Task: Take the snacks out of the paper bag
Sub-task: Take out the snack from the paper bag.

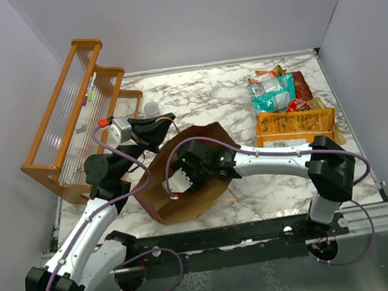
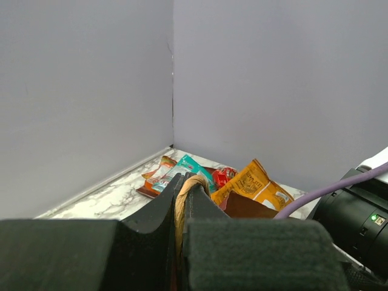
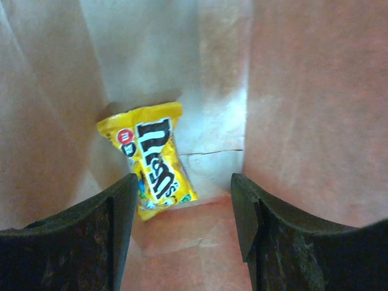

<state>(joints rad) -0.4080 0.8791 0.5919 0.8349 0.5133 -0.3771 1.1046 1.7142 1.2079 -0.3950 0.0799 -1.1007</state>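
The paper bag (image 1: 200, 191), brown outside and inside, lies tilted at the table's middle. My left gripper (image 1: 154, 129) is shut on its twine handle (image 2: 182, 200). My right gripper (image 1: 182, 177) is inside the bag, open (image 3: 183, 188). A yellow M&M's packet (image 3: 151, 159) lies at the bag's bottom, just ahead of the left finger and untouched. Outside, at the back right, lie the teal packet (image 1: 272, 93), the dark red Doritos bag (image 1: 302, 85), the small red packet (image 1: 297, 106), the orange packet (image 1: 266, 75) and the orange-yellow chip bag (image 1: 296, 128).
An orange wooden rack (image 1: 68, 127) stands at the back left, close to my left arm. A small clear cup (image 1: 151, 109) sits beside it. Grey walls close the table on three sides. The snack pile also shows in the left wrist view (image 2: 254, 185).
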